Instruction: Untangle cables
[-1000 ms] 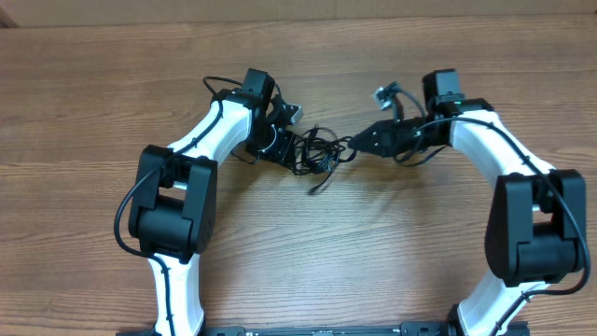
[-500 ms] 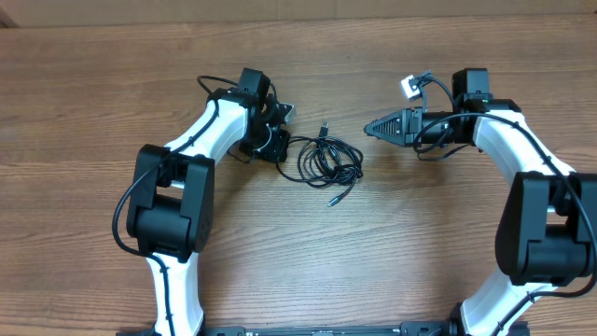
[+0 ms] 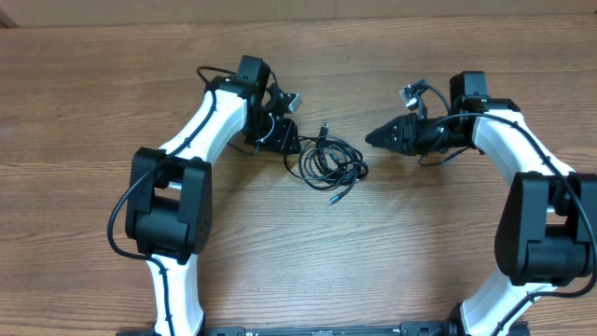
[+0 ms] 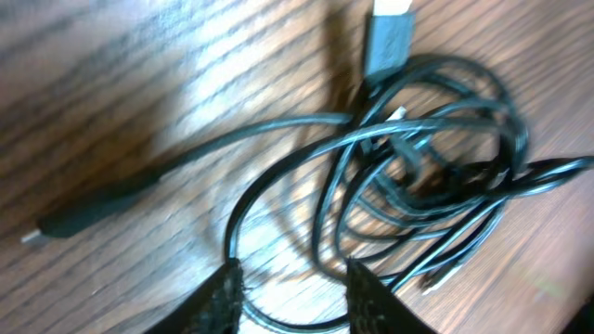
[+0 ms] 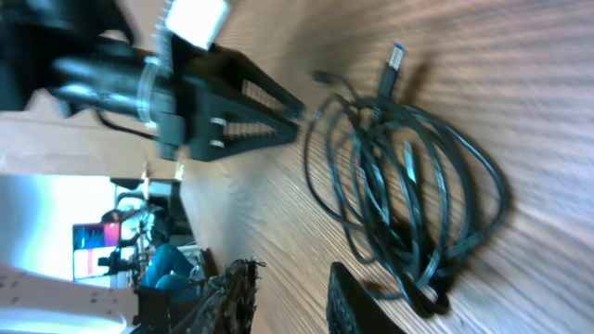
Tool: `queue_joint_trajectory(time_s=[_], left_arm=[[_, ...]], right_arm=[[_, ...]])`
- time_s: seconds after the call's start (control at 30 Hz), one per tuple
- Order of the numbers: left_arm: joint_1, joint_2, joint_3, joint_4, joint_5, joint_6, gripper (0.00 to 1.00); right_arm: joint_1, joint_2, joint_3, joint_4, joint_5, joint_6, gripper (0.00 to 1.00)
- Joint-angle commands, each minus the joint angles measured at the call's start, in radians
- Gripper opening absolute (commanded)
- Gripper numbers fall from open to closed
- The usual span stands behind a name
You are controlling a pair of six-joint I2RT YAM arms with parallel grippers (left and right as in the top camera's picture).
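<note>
Two end effectors flank one small bundle. From overhead, the cables [image 3: 325,161] lie as a loose coil of thin black loops on the table [image 3: 298,271], about midway between the arms. One plug [image 3: 324,127] points away from the robot and another free end [image 3: 333,198] trails toward it. The left end effector [image 3: 284,140] sits just beside the coil's left rim. The right end effector [image 3: 371,138] is near the right rim but apart from it. This flanking position probably lets each arm take a different strand and draw the two apart.

Seen from the left wrist, the fingers [image 4: 223,295] are spread. One loop of the coil runs down to the fingertips and crosses the gap between them, and nothing looks pinched. The low, close pose suits picking a single outer loop rather than the whole bundle. A flat plug lies at the top, a thin free end stretches off to the left, and the strands overlap most densely on the right.

From the right wrist, the fingers [image 5: 357,299] stand slightly apart with bare table between them. The coil lies just ahead of them, untouched, and the other arm's end effector faces it from the far side. Lined up like this, the right arm seems ready to come in on the nearest loops.
</note>
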Motion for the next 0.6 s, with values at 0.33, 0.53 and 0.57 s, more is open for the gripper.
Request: queue_joint_trajectory(time_s=[0.33, 0.53, 0.57], left_arm=[[-0.201, -0.034, 0.023, 0.135, -0.391, -0.114, 0.50], [-0.269, -0.024, 0.011, 0.187, -0.600, -0.217, 0.42], [-0.269, -0.019, 0.010, 0.188, -0.612, -0.235, 0.40]], right_arm=[[0.003, -0.039, 0.011, -0.011, 0.285, 0.155, 0.31], [0.003, -0.039, 0.011, -0.021, 0.284, 0.155, 0.31], [0.005, -0.039, 0.011, -0.023, 0.284, 0.155, 0.31]])
